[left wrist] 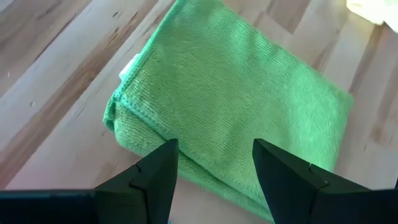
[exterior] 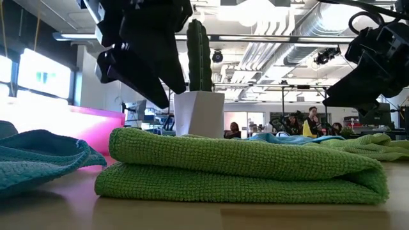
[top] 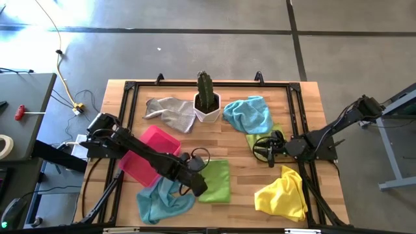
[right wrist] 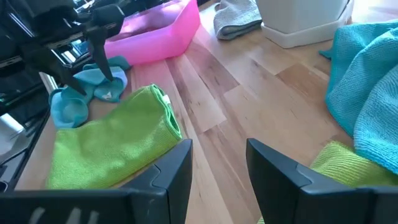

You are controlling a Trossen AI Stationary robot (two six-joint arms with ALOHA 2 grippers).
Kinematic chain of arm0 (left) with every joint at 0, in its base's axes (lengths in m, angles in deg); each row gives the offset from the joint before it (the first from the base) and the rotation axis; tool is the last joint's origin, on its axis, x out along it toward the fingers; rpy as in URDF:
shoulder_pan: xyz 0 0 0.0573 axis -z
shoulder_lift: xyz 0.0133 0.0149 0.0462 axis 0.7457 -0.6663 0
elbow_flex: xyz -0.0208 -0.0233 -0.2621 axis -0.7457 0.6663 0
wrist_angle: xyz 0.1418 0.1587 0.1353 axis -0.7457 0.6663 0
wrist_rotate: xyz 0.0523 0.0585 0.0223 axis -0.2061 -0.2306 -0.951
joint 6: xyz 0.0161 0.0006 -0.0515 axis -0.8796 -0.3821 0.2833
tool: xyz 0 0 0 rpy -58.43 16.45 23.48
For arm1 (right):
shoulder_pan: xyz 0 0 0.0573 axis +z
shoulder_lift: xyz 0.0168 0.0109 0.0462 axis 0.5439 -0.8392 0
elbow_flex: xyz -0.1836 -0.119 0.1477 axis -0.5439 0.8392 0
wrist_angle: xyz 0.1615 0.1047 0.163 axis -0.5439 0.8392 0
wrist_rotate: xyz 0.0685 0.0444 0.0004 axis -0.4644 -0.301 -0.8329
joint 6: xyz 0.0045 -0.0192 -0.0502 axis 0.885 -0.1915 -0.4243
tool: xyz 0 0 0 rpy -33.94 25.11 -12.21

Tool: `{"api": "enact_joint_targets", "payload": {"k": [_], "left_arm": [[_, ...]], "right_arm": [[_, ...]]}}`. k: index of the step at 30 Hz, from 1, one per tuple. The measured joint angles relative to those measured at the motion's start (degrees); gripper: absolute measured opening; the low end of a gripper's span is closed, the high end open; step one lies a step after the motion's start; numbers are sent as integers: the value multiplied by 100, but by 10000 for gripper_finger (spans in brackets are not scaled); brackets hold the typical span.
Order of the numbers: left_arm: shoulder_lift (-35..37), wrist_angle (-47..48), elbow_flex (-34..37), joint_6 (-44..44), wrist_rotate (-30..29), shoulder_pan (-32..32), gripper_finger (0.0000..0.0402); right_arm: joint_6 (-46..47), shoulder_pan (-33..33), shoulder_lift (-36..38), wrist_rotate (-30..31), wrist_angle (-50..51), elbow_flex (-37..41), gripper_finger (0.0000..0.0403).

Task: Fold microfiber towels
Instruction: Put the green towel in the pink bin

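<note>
While you look down from above, you see these things:
Left gripper: your fingers are apart and hold nothing. It hangs just over the near-left edge of the folded green towel.
Right gripper: fingers apart, holding nothing, above another green towel near the table's right side.
Other towels: teal towel just left of the folded one, yellow towel front right, blue towel and grey towel at the back.
Pink tray: under your left arm.
Potted cactus: back middle, between the grey and blue towels.
</note>
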Motion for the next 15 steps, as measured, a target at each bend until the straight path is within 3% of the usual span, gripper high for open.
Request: {"api": "enact_joint_targets", "payload": {"k": [6,10,15], "left_arm": [[-114,66,0,973,-69,250,196],[-225,199,0,2255,-275,438,206],[-346,120,0,2472,-544,429,250]], "right_arm": [[-4,0,0,1,0,0,142],[-29,0,-1,0,0,0,142],[-14,0,-2,0,9,0,142]]}}
